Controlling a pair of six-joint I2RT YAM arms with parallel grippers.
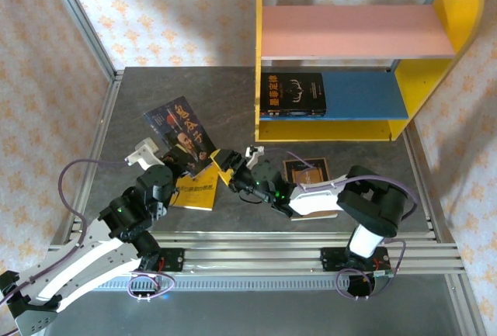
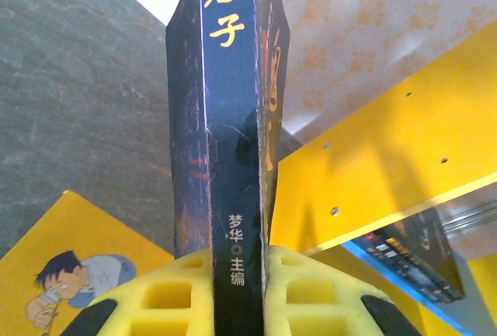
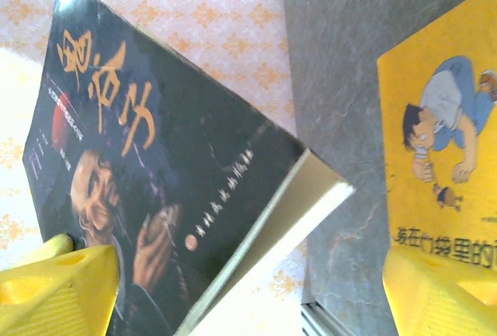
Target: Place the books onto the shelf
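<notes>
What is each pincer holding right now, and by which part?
The left pincer clamps the dark blue book at the middle of its spine, one finger on each cover. The right pincer stands open and grips nothing.

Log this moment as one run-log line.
left jaws: shut on dark book, in air | right jaws: open, near it | yellow book: on table | black book: on blue shelf board
</notes>
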